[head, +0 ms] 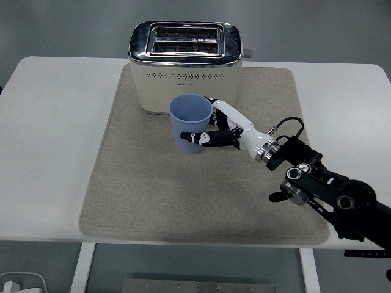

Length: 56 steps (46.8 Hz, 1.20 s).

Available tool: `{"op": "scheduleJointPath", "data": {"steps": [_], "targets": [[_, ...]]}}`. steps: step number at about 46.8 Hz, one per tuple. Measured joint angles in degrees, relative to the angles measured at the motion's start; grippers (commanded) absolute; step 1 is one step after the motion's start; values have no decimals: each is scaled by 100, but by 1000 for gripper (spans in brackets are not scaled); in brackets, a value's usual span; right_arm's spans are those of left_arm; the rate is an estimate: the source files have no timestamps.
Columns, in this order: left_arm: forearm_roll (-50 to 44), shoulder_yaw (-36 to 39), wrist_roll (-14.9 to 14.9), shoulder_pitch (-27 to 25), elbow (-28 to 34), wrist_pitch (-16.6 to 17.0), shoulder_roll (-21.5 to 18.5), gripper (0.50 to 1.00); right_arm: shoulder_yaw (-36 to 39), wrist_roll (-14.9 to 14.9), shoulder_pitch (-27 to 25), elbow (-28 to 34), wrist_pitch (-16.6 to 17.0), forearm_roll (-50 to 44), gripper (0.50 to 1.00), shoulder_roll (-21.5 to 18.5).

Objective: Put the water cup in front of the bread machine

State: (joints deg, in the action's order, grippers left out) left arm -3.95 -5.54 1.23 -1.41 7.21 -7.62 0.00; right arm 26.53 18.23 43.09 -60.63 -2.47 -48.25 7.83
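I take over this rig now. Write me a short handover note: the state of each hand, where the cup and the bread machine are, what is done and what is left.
Right hand: shut on the blue cup, gripping it from the right side.
Left hand: not in view.
Cup: upright, over the grey mat, just in front of the bread machine. Whether its base touches the mat, I cannot tell.
Bread machine: at the back of the mat, slots up.
Done: cup grasped.
Left: finish moving the cup, set it down if it is not down, open the hand, pull the arm back to the right.
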Motion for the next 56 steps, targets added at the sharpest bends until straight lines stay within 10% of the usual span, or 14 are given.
{"op": "scheduleJointPath", "data": {"steps": [23,53,56], "targets": [[0,0,0,0,0,-2,0,999,-184,171,266,916,-100,-167,500,-742],[0,0,0,0,0,1,0,999,-193,351,331,1246,-175,-317,500,-784],[0,0,0,0,0,1,0,999,-216,355,331,1285,-175,-317,700,-783]]}}
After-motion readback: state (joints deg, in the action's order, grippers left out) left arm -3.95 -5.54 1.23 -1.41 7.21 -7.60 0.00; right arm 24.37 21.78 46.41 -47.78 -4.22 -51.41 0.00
